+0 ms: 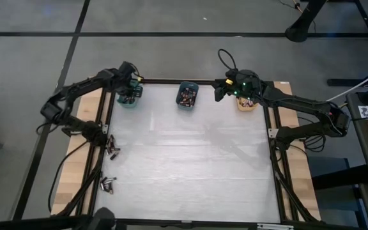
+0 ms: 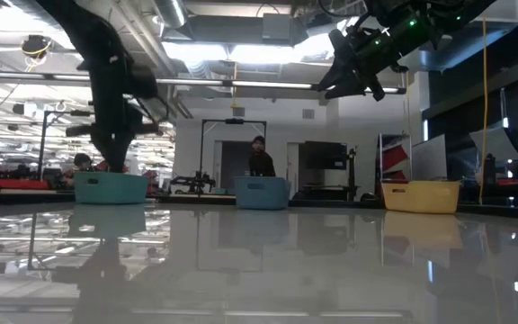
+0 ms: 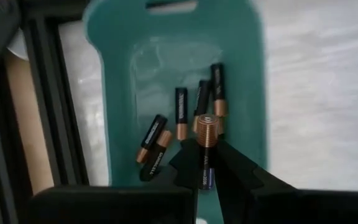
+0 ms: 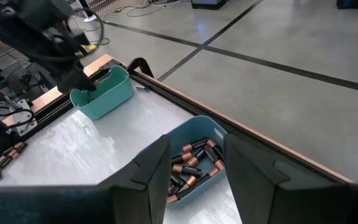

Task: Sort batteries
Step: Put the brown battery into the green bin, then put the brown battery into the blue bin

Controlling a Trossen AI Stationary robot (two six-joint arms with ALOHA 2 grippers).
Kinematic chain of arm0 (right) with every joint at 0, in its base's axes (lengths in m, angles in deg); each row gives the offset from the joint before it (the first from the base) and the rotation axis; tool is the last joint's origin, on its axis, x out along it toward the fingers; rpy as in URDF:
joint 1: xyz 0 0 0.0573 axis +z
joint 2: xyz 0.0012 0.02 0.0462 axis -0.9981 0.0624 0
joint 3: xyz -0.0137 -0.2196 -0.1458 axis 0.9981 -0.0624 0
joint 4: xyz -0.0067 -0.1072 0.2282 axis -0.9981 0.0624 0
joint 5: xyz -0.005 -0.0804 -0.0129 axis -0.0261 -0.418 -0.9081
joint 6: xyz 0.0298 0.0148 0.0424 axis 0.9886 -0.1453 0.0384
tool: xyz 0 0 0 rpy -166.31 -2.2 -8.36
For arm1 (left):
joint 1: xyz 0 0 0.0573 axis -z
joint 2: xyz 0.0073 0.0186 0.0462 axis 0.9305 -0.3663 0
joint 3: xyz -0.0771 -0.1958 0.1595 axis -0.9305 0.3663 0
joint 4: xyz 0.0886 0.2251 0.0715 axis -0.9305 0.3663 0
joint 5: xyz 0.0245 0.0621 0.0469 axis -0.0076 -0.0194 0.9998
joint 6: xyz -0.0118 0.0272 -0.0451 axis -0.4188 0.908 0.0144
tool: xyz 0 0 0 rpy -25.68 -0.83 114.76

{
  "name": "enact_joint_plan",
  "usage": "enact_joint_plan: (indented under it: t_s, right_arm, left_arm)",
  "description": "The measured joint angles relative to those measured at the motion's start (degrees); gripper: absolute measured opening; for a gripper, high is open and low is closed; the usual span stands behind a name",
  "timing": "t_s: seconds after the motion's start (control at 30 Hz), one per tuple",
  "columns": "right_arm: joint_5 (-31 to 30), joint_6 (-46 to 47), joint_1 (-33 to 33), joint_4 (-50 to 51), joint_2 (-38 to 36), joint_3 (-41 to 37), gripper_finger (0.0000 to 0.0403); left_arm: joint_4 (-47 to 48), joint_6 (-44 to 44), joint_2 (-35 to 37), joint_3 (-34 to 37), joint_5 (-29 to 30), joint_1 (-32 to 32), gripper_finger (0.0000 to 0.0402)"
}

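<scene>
My left gripper (image 1: 130, 89) hangs over the teal bin (image 1: 129, 99) at the table's far left and is shut on one battery (image 3: 206, 152). Several black cells with coppery ends (image 3: 180, 112) lie on that bin's floor. In the low view the left arm (image 2: 115, 126) reaches down into the teal bin (image 2: 111, 187). My right gripper (image 4: 196, 152) is open and empty, raised (image 2: 349, 67) between the blue bin (image 1: 187, 96) and the orange bin (image 1: 246, 103). The blue bin (image 4: 194, 163) holds several batteries. My left gripper pinches one battery between its two fingers (image 3: 235, 165), which lie on either side of its dark body. The coppery end (image 3: 207, 126) sticks up from the fingers, away from the bin floor. The fingers come from above, pointing down, along the cell. The battery is lifted clear of the cells below.
Loose batteries lie in two small heaps at the table's left edge (image 1: 112, 147) (image 1: 107, 184). A black frame (image 1: 273, 134) rims the white table. A person (image 2: 259, 157) stands in the room beyond the far edge.
</scene>
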Motion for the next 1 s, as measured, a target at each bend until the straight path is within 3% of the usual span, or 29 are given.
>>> enact_joint_plan:
  t_s: [0.33, 0.57, 1.0]
  right_arm:
    - [0.0, 0.0, 0.0, 0.02, 0.0, 0.02, 0.0147]
    - [0.0, -0.02, 0.0, 0.02, 0.0, 0.0, 0.0147]
    - [0.0, -0.07, 0.0, 0.03, 0.0, 0.0, 0.0147]
  left_arm:
    - [-0.74, 0.07, -6.36, 0.01, -0.61, -1.89, 0.003]
    - [-0.35, -0.21, -6.61, 0.02, -0.9, -1.99, 0.004]
    - [5.16, 1.6, -4.84, -2.73, -1.53, -1.35, 0.0165]
